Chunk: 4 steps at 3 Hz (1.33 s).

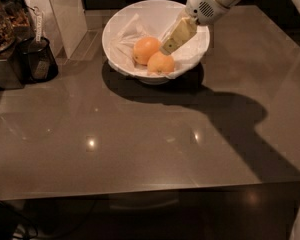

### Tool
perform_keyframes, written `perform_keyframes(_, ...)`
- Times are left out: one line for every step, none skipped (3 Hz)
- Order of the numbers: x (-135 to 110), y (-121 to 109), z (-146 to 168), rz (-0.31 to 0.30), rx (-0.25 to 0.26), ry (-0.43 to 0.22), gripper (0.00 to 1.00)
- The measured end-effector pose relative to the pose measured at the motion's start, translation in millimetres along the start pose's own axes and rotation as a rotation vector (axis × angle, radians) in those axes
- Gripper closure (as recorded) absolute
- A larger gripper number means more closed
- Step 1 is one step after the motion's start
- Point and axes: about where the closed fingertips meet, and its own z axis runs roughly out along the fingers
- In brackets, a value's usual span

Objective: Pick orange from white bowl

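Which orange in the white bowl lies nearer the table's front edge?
The right-hand orange, next to the gripper; the other orange sits farther back, left.

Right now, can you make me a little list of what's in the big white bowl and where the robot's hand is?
bowl: large round white bowl on the glossy brown table
lining: white paper sheet inside the bowl
front fruit: round orange fruit, in the bowl
back fruit: second round orange fruit, right beside it, to its left
hand: robot hand reaching down into the bowl, just above the front fruit
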Motion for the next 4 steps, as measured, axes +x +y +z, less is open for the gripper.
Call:
perform_keyframes(0, 0, 13, 0.003, -0.024, 0.012, 0.08)
perform_keyframes(4, 0, 34, 0.015, -0.064, 0.038, 0.07)
perform_keyframes(6, -3, 51, 0.033, -0.081, 0.054, 0.09)
perform_keyframes(4, -10, 59, 0.031, -0.076, 0.065, 0.13)
